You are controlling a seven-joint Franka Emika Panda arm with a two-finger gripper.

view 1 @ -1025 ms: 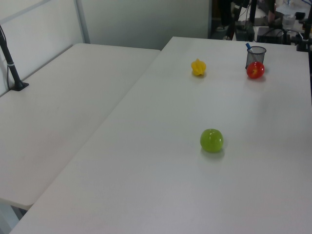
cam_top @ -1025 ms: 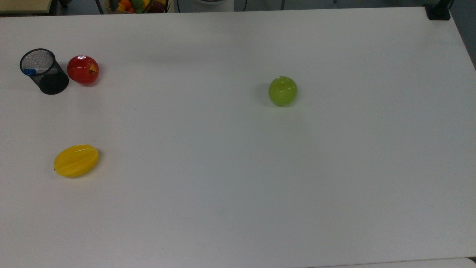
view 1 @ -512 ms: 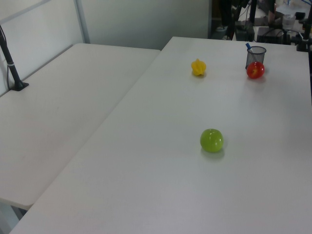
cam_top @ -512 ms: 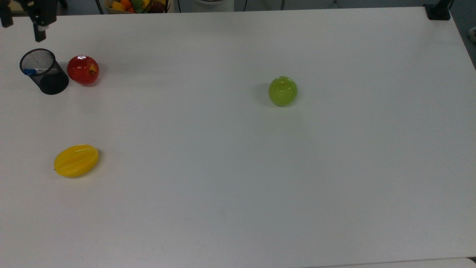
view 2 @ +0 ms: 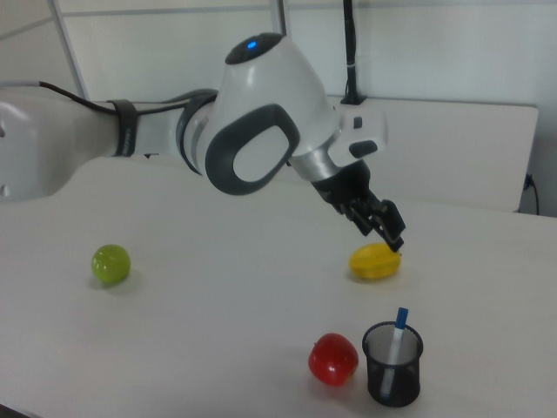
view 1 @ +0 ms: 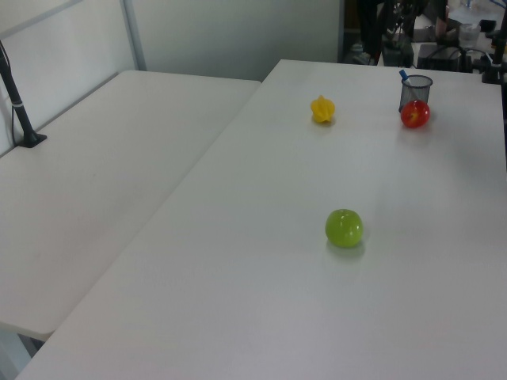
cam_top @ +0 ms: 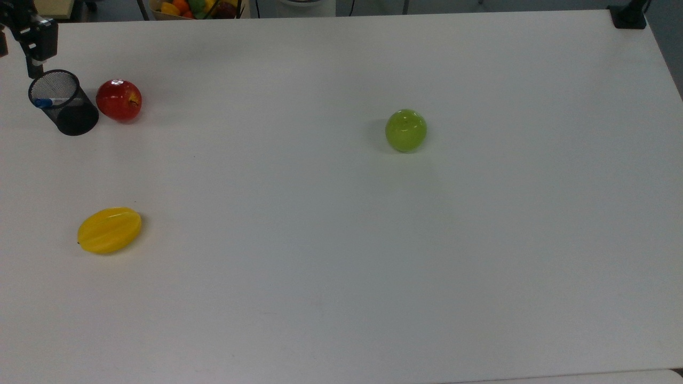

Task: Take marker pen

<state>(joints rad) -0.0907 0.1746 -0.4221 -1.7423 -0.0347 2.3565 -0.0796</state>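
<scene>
Top view: in the upper left corner, gripper (cam_top: 34, 68) hanging just above the far rim of the black mesh cup (cam_top: 74, 114), open or closed impossible to tell. Marker pen (cam_top: 50, 101) standing inside this cup, leaning to the top view's left, blue cap up at the rim. Red apple (cam_top: 118, 100) just beside the cup on the top view's right, so better to approach from above and not from that side. Left view: in the upper right, blue cap of the marker pen (view 1: 405, 77) sticking out over the cup (view 1: 416, 89), apple (view 1: 415, 115) in front of it. Right view: gripper (view 2: 393, 237) right of centre, above the yellow fruit (view 2: 376, 261) and well higher than the cup (view 2: 392, 366) at the lower right; marker pen (view 2: 399, 329) rising out of it, nearly upright. Probably best to centre over the blue cap, to come down straight, to close on the part above the rim, then to lift vertically so as not to tip the light cup.
</scene>
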